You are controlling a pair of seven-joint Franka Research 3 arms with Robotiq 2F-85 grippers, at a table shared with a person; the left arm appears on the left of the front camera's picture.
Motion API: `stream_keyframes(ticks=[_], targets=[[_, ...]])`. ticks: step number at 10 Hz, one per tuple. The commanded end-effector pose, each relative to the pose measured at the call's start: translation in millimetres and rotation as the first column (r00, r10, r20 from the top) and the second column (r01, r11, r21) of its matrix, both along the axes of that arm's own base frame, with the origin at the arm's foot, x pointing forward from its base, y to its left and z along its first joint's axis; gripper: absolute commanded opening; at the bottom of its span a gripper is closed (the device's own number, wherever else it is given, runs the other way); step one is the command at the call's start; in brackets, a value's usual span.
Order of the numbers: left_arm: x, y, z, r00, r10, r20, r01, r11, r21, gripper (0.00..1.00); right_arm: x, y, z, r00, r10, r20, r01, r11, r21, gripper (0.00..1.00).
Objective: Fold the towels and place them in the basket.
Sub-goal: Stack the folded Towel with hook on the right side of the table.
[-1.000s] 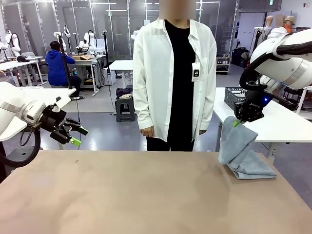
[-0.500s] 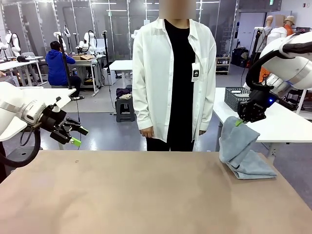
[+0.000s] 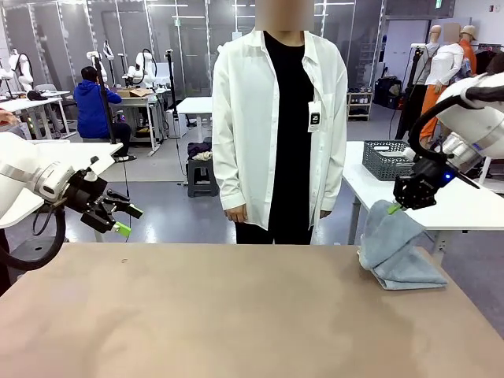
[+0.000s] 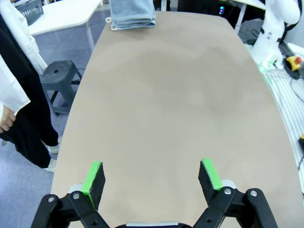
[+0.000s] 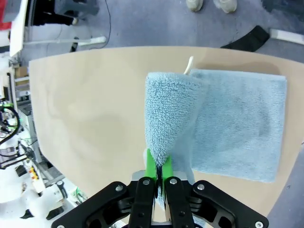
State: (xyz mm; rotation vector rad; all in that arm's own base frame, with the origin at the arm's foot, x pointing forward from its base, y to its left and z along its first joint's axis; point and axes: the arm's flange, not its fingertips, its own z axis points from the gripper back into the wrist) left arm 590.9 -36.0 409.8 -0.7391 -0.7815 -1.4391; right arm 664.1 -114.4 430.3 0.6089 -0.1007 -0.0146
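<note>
A pale blue-grey towel (image 3: 398, 248) lies partly folded at the table's far right edge. One corner of it is lifted off the rest, and my right gripper (image 3: 396, 207) is shut on that corner above the table. In the right wrist view the pinched towel (image 5: 167, 118) rises as a cone into the green fingertips (image 5: 151, 166), with the flat part (image 5: 237, 123) beneath. The towel (image 4: 132, 13) also lies at the far end of the table in the left wrist view. My left gripper (image 3: 124, 220) hangs open above the table's far left part, its pads (image 4: 93, 179) wide apart. The dark grey basket (image 3: 386, 160) stands on the white side table behind.
A person in a white shirt (image 3: 279, 126) stands at the far side of the brown table (image 3: 220, 315), hands down. The white side table (image 3: 457, 201) is at right behind my right arm. A grey stool (image 4: 59, 78) stands on the floor beside the table.
My right gripper has carried the towel's corner to the right and slightly down, pulling the raised cloth over the flat part. The left arm has stayed still.
</note>
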Motion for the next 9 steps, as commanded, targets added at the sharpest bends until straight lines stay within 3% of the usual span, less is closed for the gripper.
stream_keyframes(ticks=[1, 7, 9], targets=[[-1.4, -0.2, 1.6, 1.0, 0.0, 0.002, 0.0, 1.0, 0.0, 1.0, 11.3, -23.2, -12.5, 1.0, 0.019, -0.007, -0.019, 0.999, 0.043, 0.05], [-1.4, -0.2, 1.6, 1.0, 0.0, 0.002, 0.0, 1.0, 0.0, 1.0, 12.0, -86.9, -70.6, 1.0, -0.025, -0.014, 0.026, 0.997, 0.066, 0.05], [-1.4, -0.2, 1.6, 1.0, 0.0, 0.002, 0.0, 1.0, 0.0, 1.0, 18.3, -93.7, -92.1, 0.997, -0.042, -0.063, 0.046, 0.997, 0.069, 0.05]])
